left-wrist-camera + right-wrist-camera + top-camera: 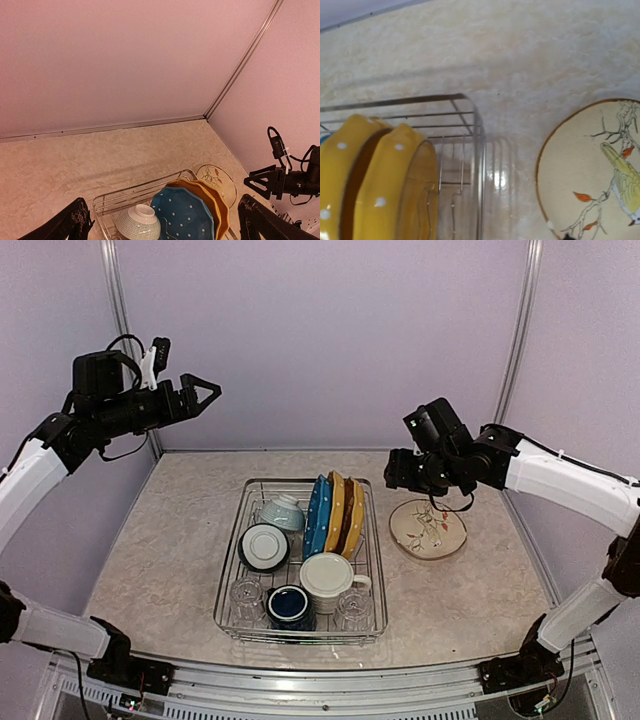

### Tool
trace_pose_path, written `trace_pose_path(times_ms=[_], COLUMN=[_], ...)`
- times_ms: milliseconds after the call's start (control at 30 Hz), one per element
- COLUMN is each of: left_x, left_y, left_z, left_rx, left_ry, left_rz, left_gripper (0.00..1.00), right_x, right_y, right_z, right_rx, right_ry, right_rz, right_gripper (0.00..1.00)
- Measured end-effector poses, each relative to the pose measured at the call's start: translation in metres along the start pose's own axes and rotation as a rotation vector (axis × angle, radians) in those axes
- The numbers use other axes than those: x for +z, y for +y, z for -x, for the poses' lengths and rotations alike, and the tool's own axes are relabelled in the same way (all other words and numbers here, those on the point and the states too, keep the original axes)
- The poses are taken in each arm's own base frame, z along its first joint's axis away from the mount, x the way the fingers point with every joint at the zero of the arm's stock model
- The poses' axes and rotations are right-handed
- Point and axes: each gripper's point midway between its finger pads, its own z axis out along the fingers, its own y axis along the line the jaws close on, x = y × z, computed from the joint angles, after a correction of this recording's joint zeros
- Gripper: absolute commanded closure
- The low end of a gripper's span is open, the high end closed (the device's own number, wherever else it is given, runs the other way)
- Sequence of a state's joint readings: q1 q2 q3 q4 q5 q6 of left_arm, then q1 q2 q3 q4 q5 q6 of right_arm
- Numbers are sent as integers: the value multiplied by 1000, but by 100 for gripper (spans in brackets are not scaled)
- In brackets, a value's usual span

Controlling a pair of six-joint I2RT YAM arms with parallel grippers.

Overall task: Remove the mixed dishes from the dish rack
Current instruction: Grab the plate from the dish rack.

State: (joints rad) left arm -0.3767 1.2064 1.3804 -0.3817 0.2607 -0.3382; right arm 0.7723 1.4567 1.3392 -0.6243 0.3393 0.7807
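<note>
The dish rack (296, 481) sits mid-table. In it stand a blue plate (317, 517) and yellow plates (340, 512), with pale bowls (283, 512), a cream mug (327, 580), a navy mug (290, 606) and clear glasses (246, 595). My left gripper (205, 392) hangs open, high above the table's far left, well away from the rack (130, 192). My right gripper (392, 472) hovers over the rack's far right corner, beside the yellow plates (375, 180). Its jaws show apart and empty in the left wrist view (257, 181). Its fingers are outside its own view.
A cream plate with a bird drawing (428, 528) lies flat on the table just right of the rack, also seen in the right wrist view (590, 170). Purple walls close the back and sides. Bare tabletop lies left of the rack (170, 540).
</note>
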Motion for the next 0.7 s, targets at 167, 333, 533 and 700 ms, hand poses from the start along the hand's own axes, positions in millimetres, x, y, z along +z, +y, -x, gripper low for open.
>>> trace_pose_path(times_ms=[167, 333, 533, 700], left_x=[4, 11, 13, 13], left_y=[1, 3, 3, 2], left_z=[-3, -9, -11, -11], left_rx=[-6, -22, -31, -32], left_ry=[12, 36, 42, 44], left_rz=[-3, -9, -12, -16], left_gripper=[1, 1, 1, 1], right_x=[14, 29, 37, 49], right_y=[24, 47, 64, 67], right_z=[-16, -30, -40, -46], right_rx=[-47, -90, -125, -152], right_ry=[26, 46, 48, 59], right_rz=[-59, -97, -130, -178], right_gripper=[34, 39, 43, 44])
